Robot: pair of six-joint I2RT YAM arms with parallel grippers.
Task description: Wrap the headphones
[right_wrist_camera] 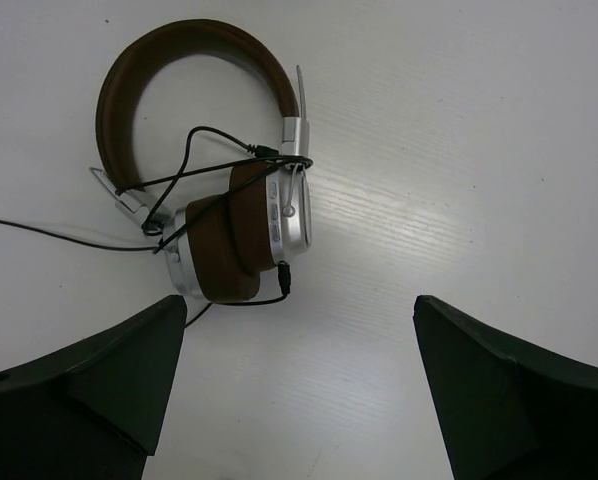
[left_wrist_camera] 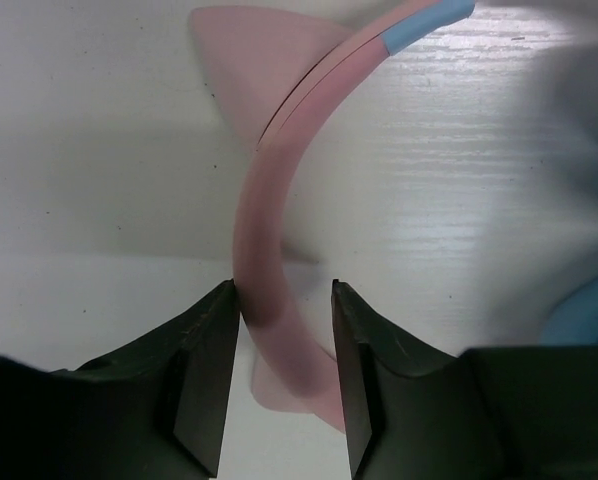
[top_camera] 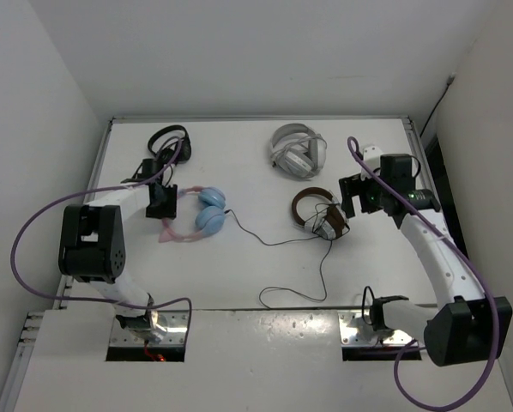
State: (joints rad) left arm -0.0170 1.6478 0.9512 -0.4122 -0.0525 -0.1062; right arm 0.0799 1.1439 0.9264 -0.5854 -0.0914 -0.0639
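The headphones lie flat on the table left of centre, with light-blue ear cups (top_camera: 210, 211) and a pink headband (top_camera: 167, 233). Their thin black cable (top_camera: 278, 243) trails right, then loops down toward the near edge. My left gripper (top_camera: 162, 202) is low over the headband. In the left wrist view the pink headband (left_wrist_camera: 269, 250) runs between the fingers (left_wrist_camera: 204, 350) of my left gripper (left_wrist_camera: 284, 305). It brushes the left fingertip, and gaps show beside it. My right gripper (top_camera: 353, 197) is wide open and empty; the right wrist view shows it (right_wrist_camera: 299, 330) above the table.
A brown pair with its own cable (top_camera: 319, 213) lies just left of my right gripper and shows in the right wrist view (right_wrist_camera: 234, 225). A small black pair (top_camera: 166, 142) sits at the back left. A white-grey pair (top_camera: 299, 151) sits at the back centre.
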